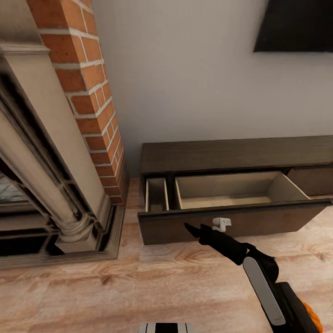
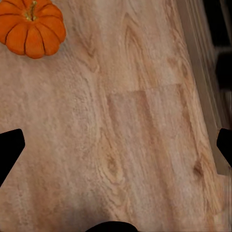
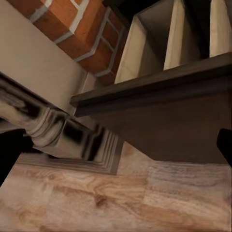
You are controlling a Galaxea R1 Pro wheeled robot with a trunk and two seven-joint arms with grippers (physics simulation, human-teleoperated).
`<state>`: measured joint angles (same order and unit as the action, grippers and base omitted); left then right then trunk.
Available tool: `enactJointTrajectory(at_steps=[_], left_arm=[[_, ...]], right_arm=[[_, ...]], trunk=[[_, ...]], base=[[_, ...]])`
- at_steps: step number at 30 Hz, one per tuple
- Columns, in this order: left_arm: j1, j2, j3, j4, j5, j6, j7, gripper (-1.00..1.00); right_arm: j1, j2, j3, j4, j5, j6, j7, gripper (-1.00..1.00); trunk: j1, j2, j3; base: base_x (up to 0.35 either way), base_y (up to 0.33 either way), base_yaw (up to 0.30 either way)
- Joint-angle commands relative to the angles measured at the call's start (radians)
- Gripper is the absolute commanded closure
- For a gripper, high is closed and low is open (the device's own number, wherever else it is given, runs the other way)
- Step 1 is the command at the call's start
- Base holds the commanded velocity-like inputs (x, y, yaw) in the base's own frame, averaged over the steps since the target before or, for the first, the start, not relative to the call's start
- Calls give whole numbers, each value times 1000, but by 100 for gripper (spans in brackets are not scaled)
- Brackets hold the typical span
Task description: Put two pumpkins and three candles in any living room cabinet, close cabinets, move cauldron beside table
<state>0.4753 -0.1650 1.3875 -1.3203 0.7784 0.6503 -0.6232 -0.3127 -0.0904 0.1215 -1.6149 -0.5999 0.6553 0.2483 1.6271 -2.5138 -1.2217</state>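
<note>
Three views near the open cabinet

Head camera looks down from above; right wrist faces its drawer front close and low, sharing fireplace; left wrist faces the floor.

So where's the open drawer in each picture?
Head: drawer centre-right, pulled open, pale inside.
Right wrist: its dark front close up, pale inside beyond.
Left wrist: floor with a pumpkin.
Shared landmark: the wooden floor.

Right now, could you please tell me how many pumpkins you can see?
1. One pumpkin lies on the wooden floor in the left wrist view, upright with its stem up. The open drawer of the cabinet looks empty; others may be hidden elsewhere.
</note>
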Motion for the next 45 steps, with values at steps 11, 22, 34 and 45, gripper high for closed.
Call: enactJointTrajectory(at_steps=[11,22,34,45], left_arm=[[-1,4,-58,-130,4,9,13,-100],[-95,29,-168,-260,6,52,328,-100],[-130,20,-519,-263,2,-145,774,-100],[-126,20,-653,-262,-68,-171,845,-100]], right_arm=[[-1,-9,53,0,19,-28,-47,-100],[-2,-14,131,0,21,-61,-42,-100],[-1,15,357,0,264,-58,-75,-100],[0,53,455,0,288,-33,-321,-100]], trunk=[[-5,2,56],[-10,5,113],[-15,8,163],[-16,8,167]], base=[[0,0,-183],[0,0,-37],[0,0,151],[-13,5,261]])
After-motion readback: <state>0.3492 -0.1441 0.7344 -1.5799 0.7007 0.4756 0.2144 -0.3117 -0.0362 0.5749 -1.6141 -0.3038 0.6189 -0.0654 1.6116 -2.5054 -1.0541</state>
